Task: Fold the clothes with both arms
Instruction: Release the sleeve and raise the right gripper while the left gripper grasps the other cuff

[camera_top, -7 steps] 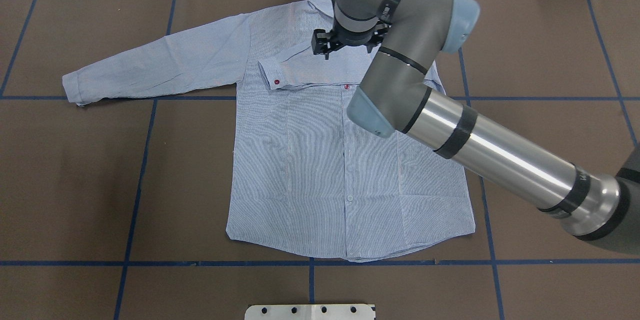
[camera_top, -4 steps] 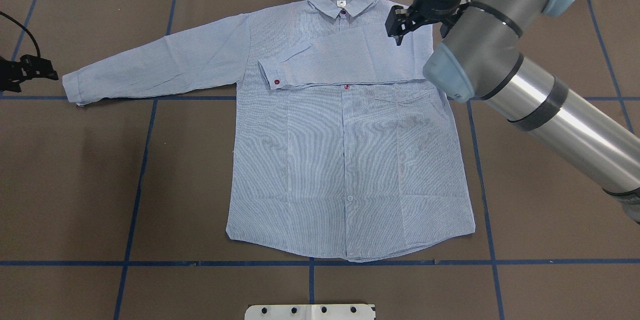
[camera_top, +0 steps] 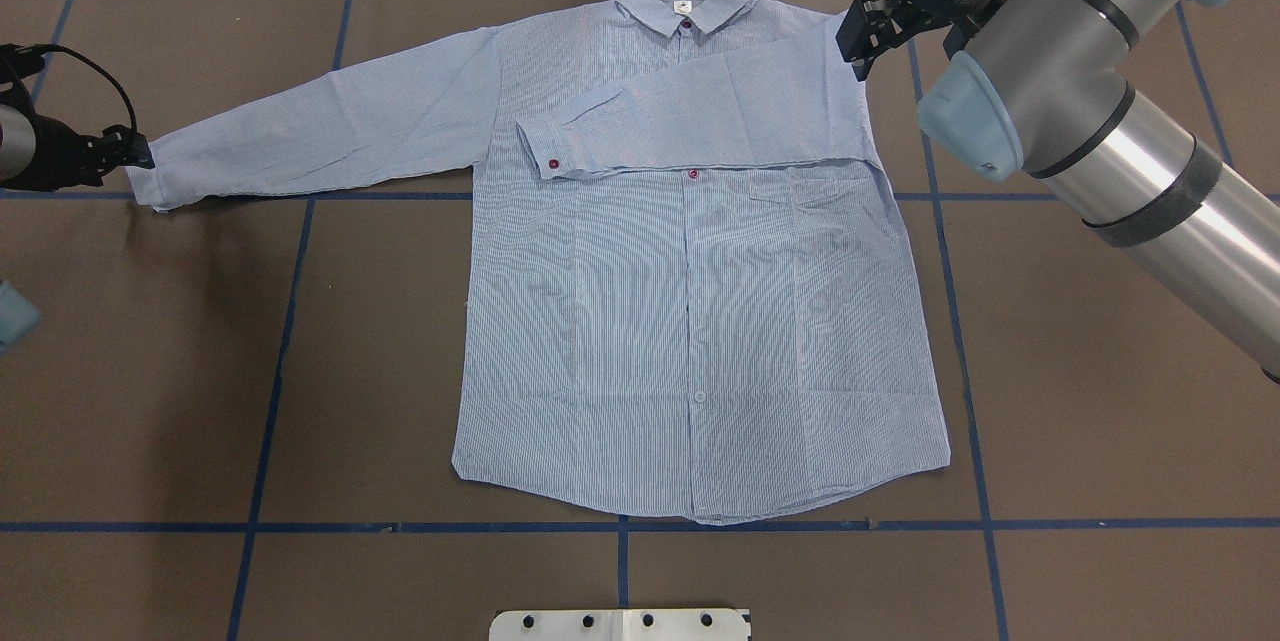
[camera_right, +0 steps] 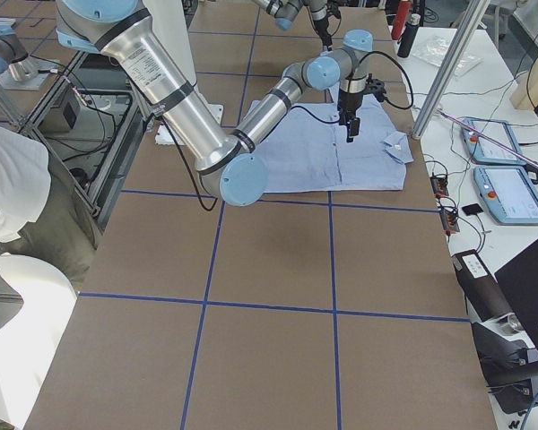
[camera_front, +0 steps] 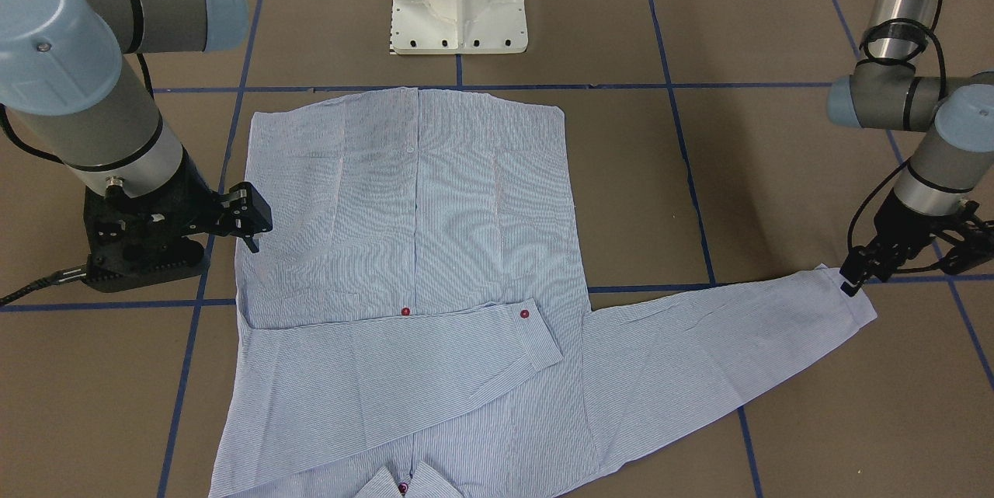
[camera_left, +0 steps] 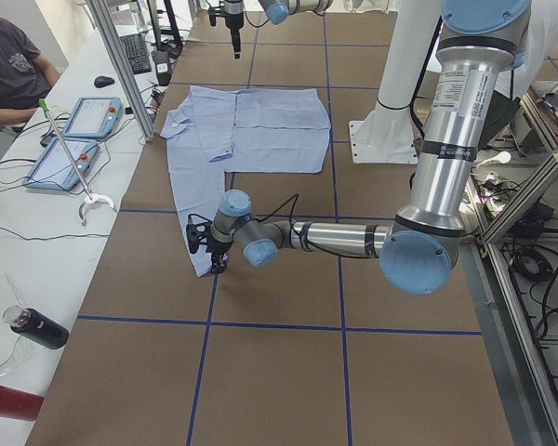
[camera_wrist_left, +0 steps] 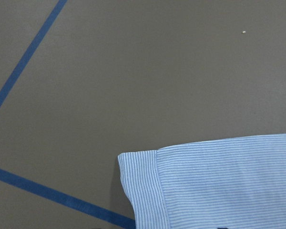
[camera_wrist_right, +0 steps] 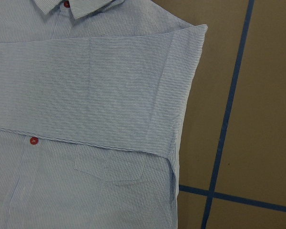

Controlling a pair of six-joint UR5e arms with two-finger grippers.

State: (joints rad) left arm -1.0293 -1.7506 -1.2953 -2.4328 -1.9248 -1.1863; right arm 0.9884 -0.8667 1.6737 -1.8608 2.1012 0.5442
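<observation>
The striped light blue shirt (camera_top: 690,321) lies flat and face up on the brown table, collar (camera_top: 683,3) at the far edge. One sleeve (camera_top: 690,116) is folded across the chest, its cuff (camera_front: 540,339) with a red button left of the placket. The other sleeve (camera_top: 320,136) stretches out sideways. My left gripper (camera_front: 912,269) hangs open at that sleeve's cuff (camera_wrist_left: 143,191), one fingertip (camera_front: 852,280) right at the cuff's end. Over the shirt's opposite shoulder my right gripper (camera_top: 905,36) stands open with nothing in it; its wrist view shows the folded sleeve (camera_wrist_right: 95,90) and chest pocket (camera_wrist_right: 114,169).
The white pedestal base (camera_front: 458,1) stands at the robot's side of the table. Blue tape lines (camera_top: 280,341) grid the brown cover. A side table with tablets (camera_left: 74,139) and a seated person (camera_left: 14,65) runs along the far edge. Another person (camera_right: 9,197) stands near the robot.
My right gripper has left the folded sleeve on the chest and moved out past the shoulder. My left gripper has come in from the side to the outstretched sleeve's cuff.
</observation>
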